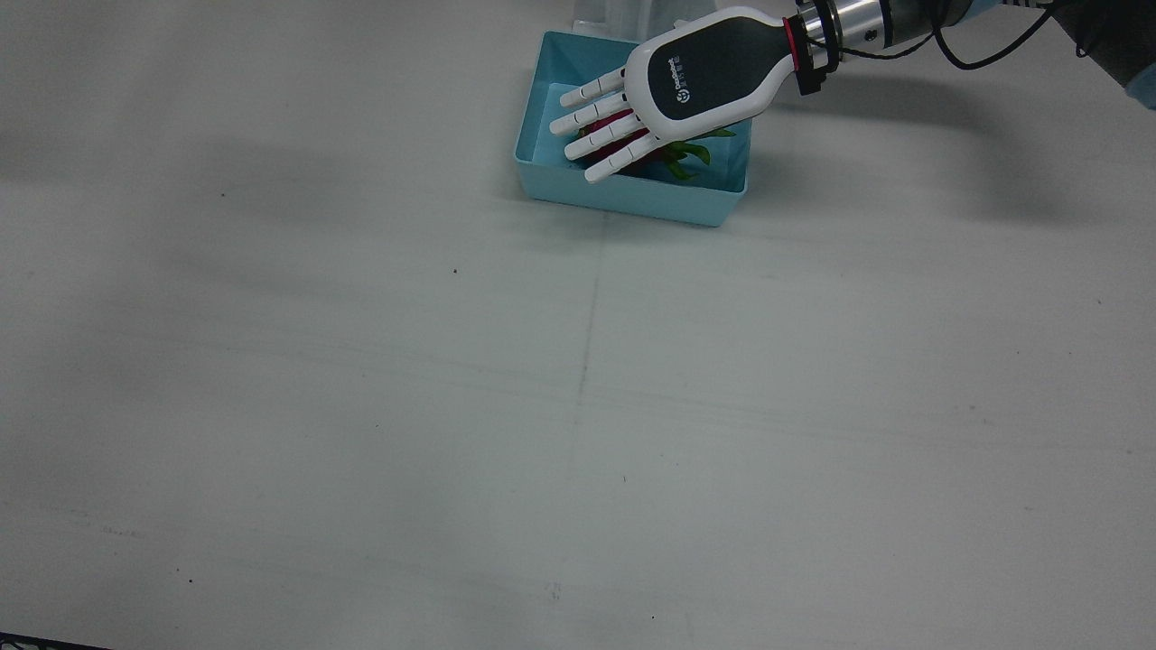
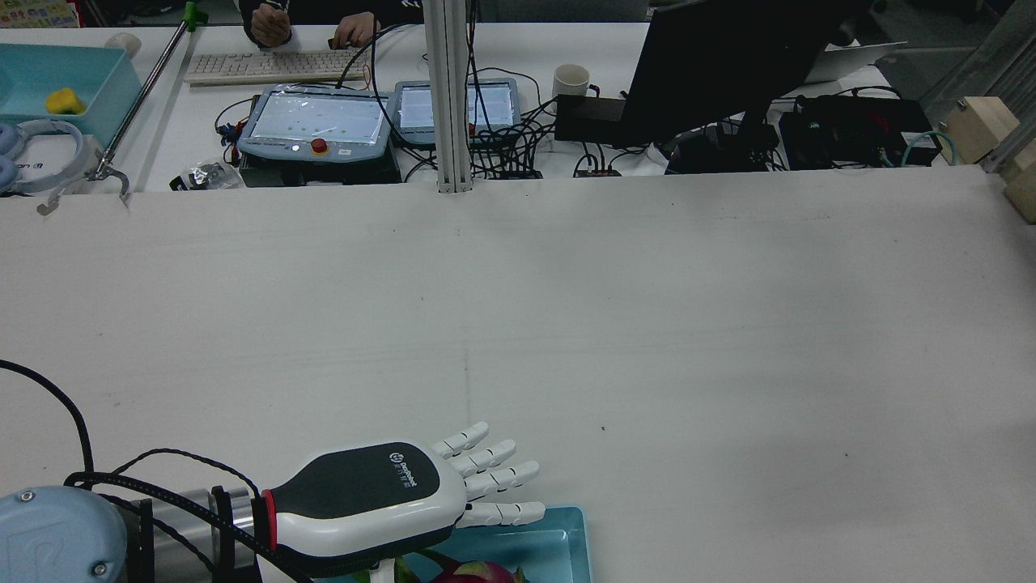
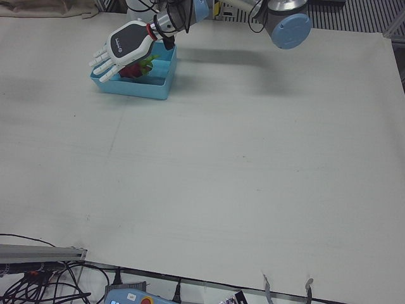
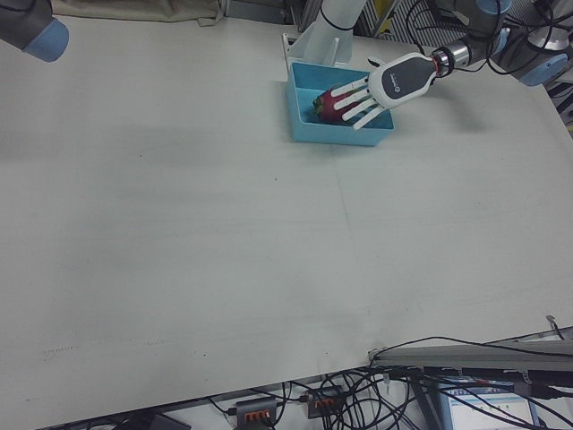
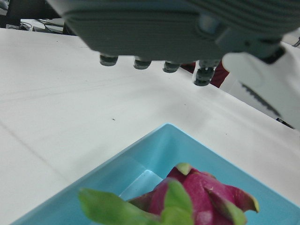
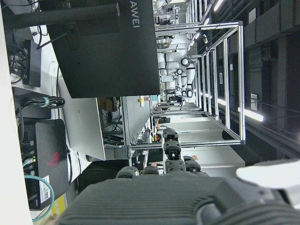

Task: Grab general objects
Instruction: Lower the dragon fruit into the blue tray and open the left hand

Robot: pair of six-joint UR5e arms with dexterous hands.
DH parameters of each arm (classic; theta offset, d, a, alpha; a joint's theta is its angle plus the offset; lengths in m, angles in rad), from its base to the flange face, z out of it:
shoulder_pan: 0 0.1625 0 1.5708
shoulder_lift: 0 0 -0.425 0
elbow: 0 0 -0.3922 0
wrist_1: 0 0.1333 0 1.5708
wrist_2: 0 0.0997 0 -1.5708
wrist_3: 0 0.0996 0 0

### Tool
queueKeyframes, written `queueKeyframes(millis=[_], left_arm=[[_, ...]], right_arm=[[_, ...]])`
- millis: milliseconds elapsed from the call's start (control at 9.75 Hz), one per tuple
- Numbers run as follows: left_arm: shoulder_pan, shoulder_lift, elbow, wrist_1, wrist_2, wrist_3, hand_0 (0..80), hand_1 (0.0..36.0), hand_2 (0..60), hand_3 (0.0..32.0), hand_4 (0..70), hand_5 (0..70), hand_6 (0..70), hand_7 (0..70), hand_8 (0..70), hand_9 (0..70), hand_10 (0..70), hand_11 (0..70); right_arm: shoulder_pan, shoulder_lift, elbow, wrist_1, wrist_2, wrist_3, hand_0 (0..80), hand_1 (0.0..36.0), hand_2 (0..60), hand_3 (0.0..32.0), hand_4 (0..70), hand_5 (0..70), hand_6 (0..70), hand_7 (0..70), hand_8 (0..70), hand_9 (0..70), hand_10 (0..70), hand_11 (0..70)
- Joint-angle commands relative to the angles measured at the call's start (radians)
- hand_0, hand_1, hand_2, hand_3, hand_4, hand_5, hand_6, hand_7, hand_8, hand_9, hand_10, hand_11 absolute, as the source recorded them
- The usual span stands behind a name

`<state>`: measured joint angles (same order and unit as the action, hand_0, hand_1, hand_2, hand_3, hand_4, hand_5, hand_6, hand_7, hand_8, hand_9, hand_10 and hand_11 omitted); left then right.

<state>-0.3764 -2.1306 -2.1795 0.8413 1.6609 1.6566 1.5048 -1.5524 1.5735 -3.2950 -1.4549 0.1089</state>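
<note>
Dragon fruit (image 5: 192, 197): magenta-red skin with green leafy scales, some tips yellowish. It lies inside a light blue rectangular bin (image 1: 632, 200), toward the side farther from the robot; the green scales stick out on the front view's right (image 1: 691, 155). In the right-front view the red body (image 4: 333, 106) shows under the fingers. In the rear view only its top (image 2: 477, 573) peeks at the bottom edge, inside the bin (image 2: 558, 542). The bin sits on the white table (image 1: 578, 406) at the robot's edge, close to the pedestal.

Left hand (image 1: 673, 90): white with a dark back plate, palm down, held flat over the bin and fruit. Fingers (image 1: 601, 117) are straight and spread apart, holding nothing. The left hand view shows a gap of bare table between the fingertips (image 5: 164, 65) and the fruit below, so no contact is seen. The fingers point across the bin toward the front view's left; the wrist is angled up toward the arm. The same hand shows in the rear view (image 2: 388, 502), the left-front view (image 3: 123, 47) and the right-front view (image 4: 385, 90).

Right hand: only seen in its own camera, as a dark ribbed palm (image 6: 154, 201) with fingers (image 6: 171, 150) reaching toward a black monitor (image 6: 108, 47) and lab racks, off the table. Fingers look extended, with nothing between them, but how far apart I cannot tell.
</note>
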Motion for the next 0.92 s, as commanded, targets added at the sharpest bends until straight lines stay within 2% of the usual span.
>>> queueKeyframes(millis=[0,205,308,410,513,615,718,821], left_arm=[[-0.012,0.031,0.001,-0.028,-0.033,-0.006,47.5,4.9,0.0,32.0,0.0,0.0,0.0,4.5,0.0,0.0,0.0,0.0],[-0.053,0.024,0.021,-0.01,-0.062,-0.026,47.0,4.9,0.0,32.0,0.0,0.0,0.0,5.9,0.0,0.0,0.0,0.0],[-0.115,0.008,0.041,0.005,-0.062,-0.064,46.5,4.4,0.0,32.0,0.0,0.0,0.0,5.1,0.0,0.0,0.0,0.0],[-0.193,-0.05,0.114,0.022,-0.059,-0.124,46.4,3.8,0.0,32.0,0.0,0.0,0.0,5.0,0.0,0.0,0.0,0.0],[-0.285,-0.09,0.206,-0.005,-0.053,-0.159,46.4,4.2,0.0,32.0,0.0,0.0,0.0,5.5,0.0,0.0,0.0,0.0],[-0.348,-0.101,0.243,-0.028,-0.052,-0.19,46.2,3.7,0.0,31.6,0.0,0.0,0.0,5.1,0.0,0.0,0.0,0.0],[-0.369,-0.117,0.254,-0.013,-0.058,-0.219,45.9,2.9,0.0,32.0,0.0,0.0,0.0,3.7,0.0,0.0,0.0,0.0],[-0.416,-0.121,0.289,-0.057,-0.061,-0.228,46.0,3.0,0.0,29.6,0.0,0.0,0.0,4.2,0.0,0.0,0.0,0.0]], right_arm=[[0.0,0.0,0.0,0.0,0.001,0.0,0.0,0.0,0.0,0.0,0.0,0.0,0.0,0.0,0.0,0.0,0.0,0.0],[0.0,0.0,0.0,0.0,0.001,-0.002,0.0,0.0,0.0,0.0,0.0,0.0,0.0,0.0,0.0,0.0,0.0,0.0],[0.0,0.0,0.0,0.0,-0.001,-0.002,0.0,0.0,0.0,0.0,0.0,0.0,0.0,0.0,0.0,0.0,0.0,0.0],[0.0,0.0,0.0,0.0,-0.001,-0.002,0.0,0.0,0.0,0.0,0.0,0.0,0.0,0.0,0.0,0.0,0.0,0.0],[0.0,0.0,0.0,0.0,-0.001,-0.002,0.0,0.0,0.0,0.0,0.0,0.0,0.0,0.0,0.0,0.0,0.0,0.0],[0.0,0.0,0.0,0.0,-0.001,-0.002,0.0,0.0,0.0,0.0,0.0,0.0,0.0,0.0,0.0,0.0,0.0,0.0],[0.0,0.0,0.0,-0.002,0.001,-0.003,0.0,0.0,0.0,0.0,0.0,0.0,0.0,0.0,0.0,0.0,0.0,0.0],[0.0,0.0,0.0,0.0,-0.001,-0.002,0.0,0.0,0.0,0.0,0.0,0.0,0.0,0.0,0.0,0.0,0.0,0.0]])
